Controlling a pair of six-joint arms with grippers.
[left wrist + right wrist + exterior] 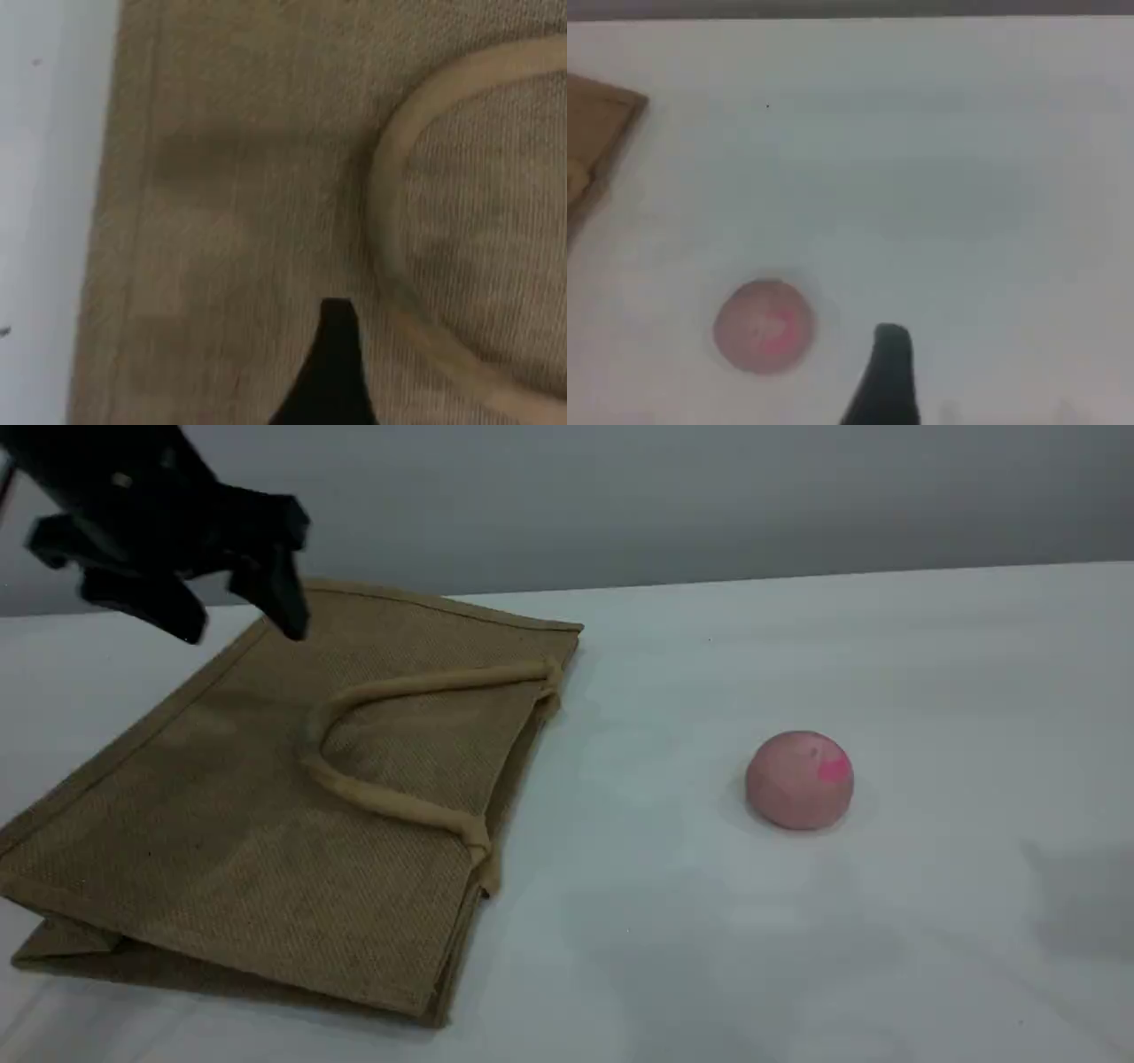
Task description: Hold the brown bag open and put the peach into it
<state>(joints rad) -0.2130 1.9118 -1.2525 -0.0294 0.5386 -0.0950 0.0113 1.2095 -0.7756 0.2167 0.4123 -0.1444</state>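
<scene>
The brown bag (221, 797) lies flat on the left of the table, its mouth edge turned right and one tan handle (390, 802) looped on top. My left gripper (239, 615) hangs open above the bag's far left corner, holding nothing. In the left wrist view its fingertip (332, 354) hovers over the bag's weave (230, 177) beside the handle (383, 204). The peach (799, 779) rests alone on the table to the bag's right. The right wrist view shows the peach (764, 325) just left of my right fingertip (890, 350), apart from it, with nothing in that gripper.
The white table (673, 921) runs back to a grey wall. A corner of the bag (598, 124) shows at the left edge of the right wrist view. The right arm is outside the scene view.
</scene>
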